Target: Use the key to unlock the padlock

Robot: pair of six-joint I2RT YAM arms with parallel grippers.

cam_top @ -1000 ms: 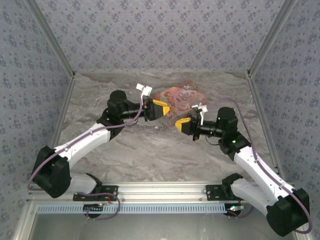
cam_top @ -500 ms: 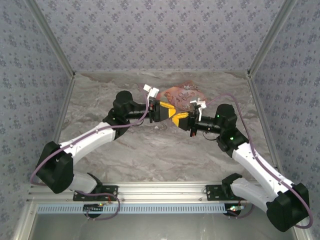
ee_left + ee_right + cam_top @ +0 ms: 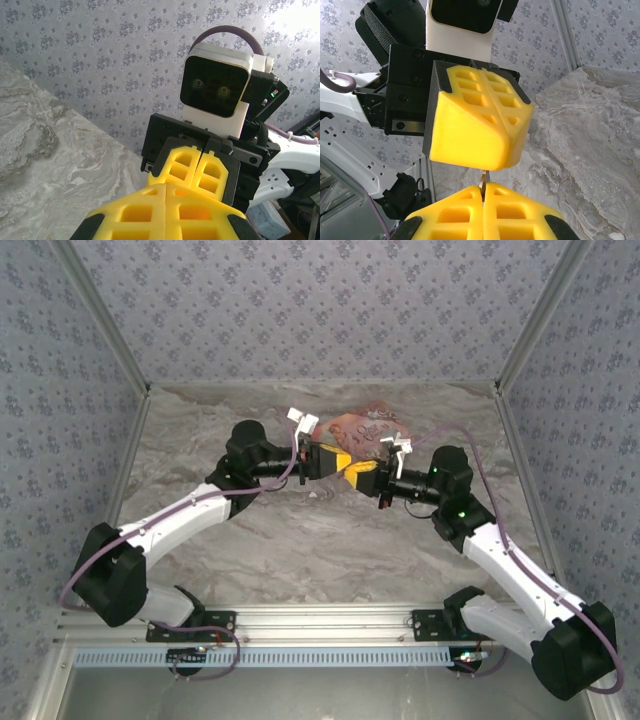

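Above the middle of the table my two grippers meet tip to tip. The left gripper (image 3: pixel 341 462) is shut, its yellow pads pressed together (image 3: pixel 166 185). The right gripper (image 3: pixel 358 475) faces it, with its jaws shut on the key (image 3: pixel 482 176), a thin dark metal strip standing up out of the slit between the fingertips. The key's upper end disappears under the left gripper's fingertips (image 3: pixel 485 150), so I cannot tell whether that gripper pinches it too. The padlock is out of view.
A pink illustrated plastic bag lies on the marble table (image 3: pixel 300 540) just behind the two grippers. Patterned walls close in the back and both sides. The arm bases sit on the metal rail (image 3: pixel 320 618) at the near edge.
The left gripper moved right and closed its jaws. The right gripper moved left and up to meet it, so the tips now touch.
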